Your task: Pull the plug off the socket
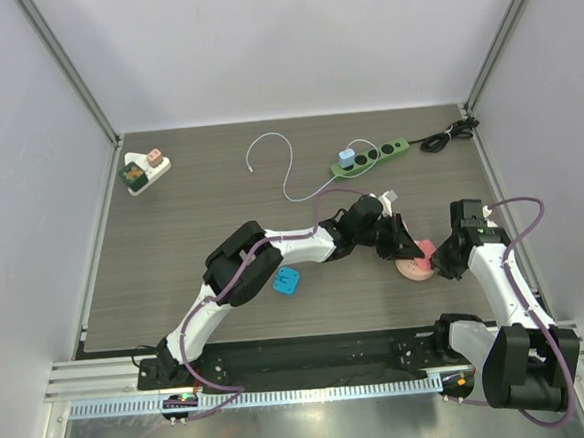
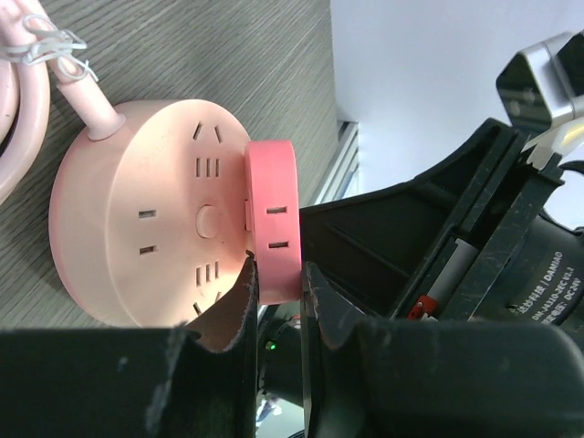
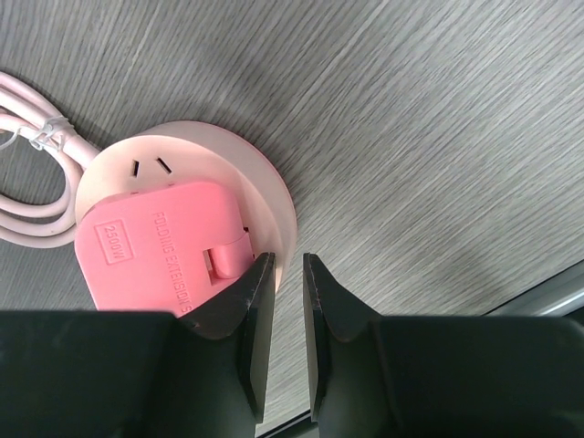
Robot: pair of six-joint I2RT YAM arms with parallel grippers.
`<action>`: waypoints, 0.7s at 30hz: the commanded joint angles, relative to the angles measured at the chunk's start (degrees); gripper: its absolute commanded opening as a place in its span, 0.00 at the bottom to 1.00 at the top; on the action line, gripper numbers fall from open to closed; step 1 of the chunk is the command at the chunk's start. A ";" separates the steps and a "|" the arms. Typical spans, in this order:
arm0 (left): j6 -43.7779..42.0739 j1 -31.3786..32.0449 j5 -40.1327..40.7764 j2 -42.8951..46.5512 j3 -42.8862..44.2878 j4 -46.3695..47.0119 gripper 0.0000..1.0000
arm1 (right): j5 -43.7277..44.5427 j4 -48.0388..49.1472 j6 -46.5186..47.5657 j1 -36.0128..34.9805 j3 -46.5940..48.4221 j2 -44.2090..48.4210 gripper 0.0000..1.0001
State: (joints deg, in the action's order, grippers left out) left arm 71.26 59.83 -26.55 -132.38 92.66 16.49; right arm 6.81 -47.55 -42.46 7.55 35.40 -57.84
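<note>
Top view, surroundings: green power strip (image 1: 370,157) and black cable (image 1: 448,135) toward the far right corner, blue block (image 1: 286,281) by the near edge; all well apart from the socket (image 1: 410,269).
Top view, socket: near the right edge, left gripper (image 1: 404,243) and right gripper (image 1: 438,260) crowding it.
Left wrist, pincer: fingers (image 2: 239,306) pinched on the plug (image 2: 274,214), seen edge-on against the socket.
Left wrist, writing: "DAMIAO", "DC:24V" on the right arm.
Right wrist, pincer: narrow slit, holding nothing; one finger overlaps the plug's corner.
Right wrist, writing: "2500W", "FOLDING EXTENS…", partly hidden.
Right wrist, room: bare worktop beyond the socket to the edge.
</note>
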 commanded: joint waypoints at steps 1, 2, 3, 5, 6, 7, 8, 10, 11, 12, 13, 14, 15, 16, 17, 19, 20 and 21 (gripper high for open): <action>9.74 -0.59 -3.60 8.01 1.03 22.51 0.00 | -0.93 -0.62 -0.52 -0.61 -0.51 -0.60 0.25; 11.34 -0.86 -3.78 7.92 -0.02 26.53 0.00 | -0.75 -0.61 -0.52 -0.61 -0.33 -1.12 0.25; 13.18 -1.21 -3.86 7.84 -0.37 28.75 0.00 | -0.83 -0.70 -0.43 -0.61 -0.24 -1.48 0.25; 14.95 -1.21 -4.74 7.92 0.14 30.27 0.00 | -1.09 -0.62 -0.08 -0.61 -0.07 -2.27 0.25; 14.87 -1.12 -5.09 8.01 0.32 29.92 0.00 | -1.18 -0.61 -0.08 -0.70 -0.07 -2.36 0.25; 15.13 -1.12 -5.18 8.53 0.15 29.92 0.00 | -1.18 -0.53 0.01 -0.61 -0.15 -2.27 0.25; 15.65 -1.12 -5.10 8.71 -0.11 30.96 0.00 | -1.10 -0.61 -0.08 -0.70 -0.15 -2.19 0.25; 15.48 -1.12 -5.36 8.72 0.15 30.97 0.00 | -1.01 -0.53 0.01 -0.61 -0.07 -2.27 0.25; 15.74 -1.12 -5.27 8.89 -0.20 30.97 0.00 | -0.92 -0.44 0.01 -0.70 -0.07 -2.19 0.25; 15.57 -1.12 -5.36 8.89 -0.20 31.06 0.00 | -1.01 -0.44 0.09 -0.61 -0.07 -2.45 0.25; 15.57 -1.04 -5.45 8.89 -0.20 31.06 0.00 | -1.09 -0.44 0.27 -0.61 0.02 -2.62 0.25; 15.40 -1.03 -5.53 8.89 -0.38 30.45 0.00 | -1.18 -0.44 0.44 -0.61 0.11 -2.62 0.25; 13.74 -1.03 -5.53 9.33 -0.55 29.05 0.00 | -0.92 -0.44 0.45 -0.70 0.28 -2.36 0.25; 12.16 -1.12 -5.53 9.85 -0.55 26.77 0.00 | -0.66 -0.44 0.53 -0.61 0.37 -2.01 0.25; 9.62 -1.12 -5.36 10.64 -0.81 20.66 0.00 | -0.57 -0.35 0.36 -0.70 0.37 -1.31 0.24; 0.69 -1.21 -2.92 13.97 -1.25 12.73 0.00 | -0.57 -0.26 0.27 -0.70 0.37 0.27 0.25; -2.41 -1.30 -1.51 15.12 -1.95 4.25 0.00 | -0.66 -0.26 0.36 -0.61 0.46 0.71 0.24; -5.23 -1.47 0.25 17.57 -2.22 0.16 0.00 | -0.83 -0.35 0.36 -0.61 0.46 1.06 0.25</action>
State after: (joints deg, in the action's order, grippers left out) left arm 77.14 58.11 -28.56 -123.33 90.17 29.85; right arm 5.82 -47.88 -42.24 7.18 35.11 -58.74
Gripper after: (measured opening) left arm 0.176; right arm 0.247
